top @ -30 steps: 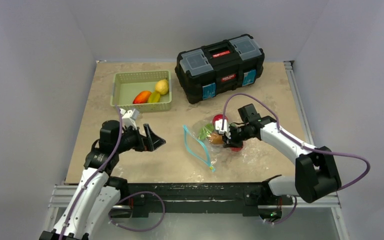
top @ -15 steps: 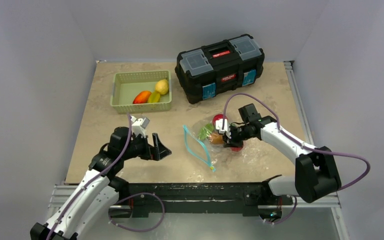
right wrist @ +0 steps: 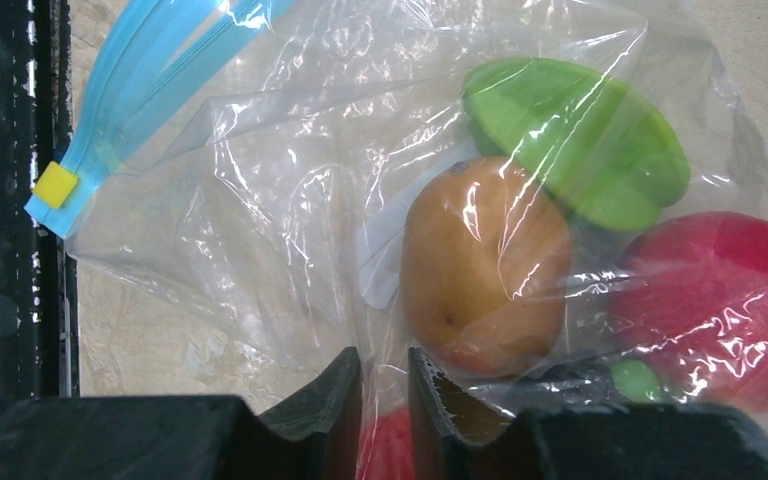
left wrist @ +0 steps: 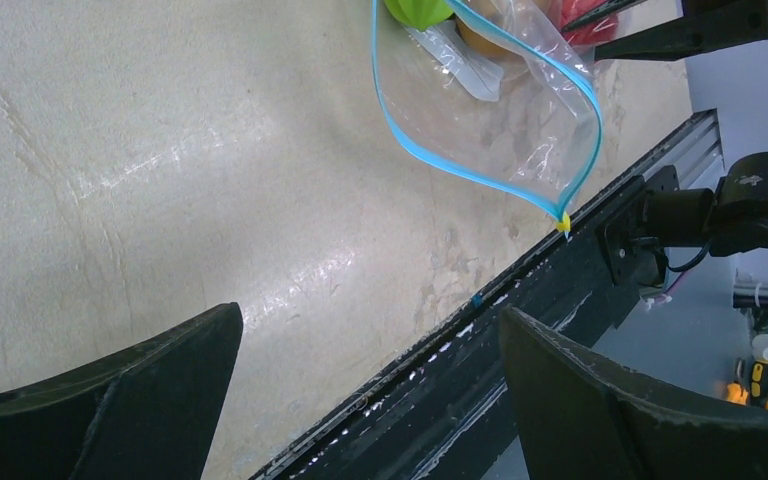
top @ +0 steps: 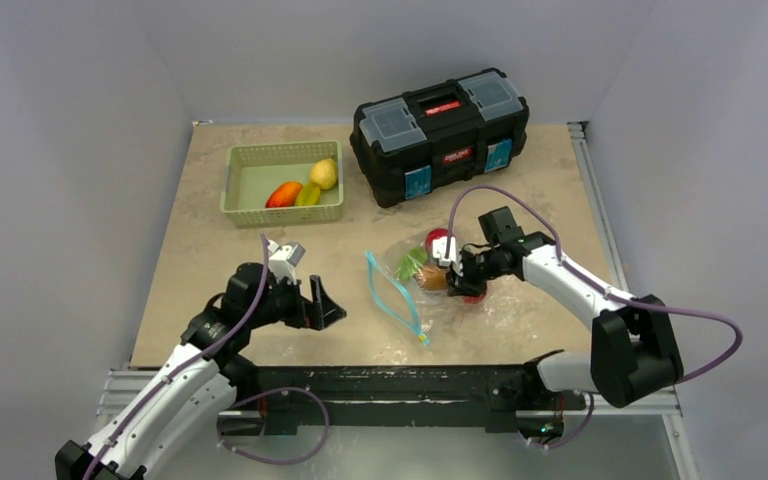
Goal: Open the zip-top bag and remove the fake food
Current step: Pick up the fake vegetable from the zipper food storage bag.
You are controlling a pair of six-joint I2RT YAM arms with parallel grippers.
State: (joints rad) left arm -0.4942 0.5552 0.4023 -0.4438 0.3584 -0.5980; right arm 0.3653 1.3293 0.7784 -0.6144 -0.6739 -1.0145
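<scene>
Clear zip-top bag (right wrist: 260, 200) at parted fingers of right end effector (right wrist: 385, 365), fake food (right wrist: 485, 265) enclosed, left end effector (left wrist: 368, 318) held spread above counter (left wrist: 160, 150)

In the right wrist view the zip-top bag (right wrist: 290, 200) runs off the top and right edges. Inside it, the big red piece (right wrist: 730, 300) is cut by the right edge. A second red piece (right wrist: 380, 450) shows only as a sliver between the fingers of the right end effector (right wrist: 382, 355). A small green bit (right wrist: 638, 381) beside the big red piece is too little seen to identify.

In the left wrist view the top edge cuts off the bag's filled end, leaving a scrap of the green piece (left wrist: 418, 10). The fingers of the left end effector (left wrist: 368, 315) run off the bottom edge.

From above, the labels on the toolbox (top: 440, 135) beyond the bag are too small to read.
</scene>
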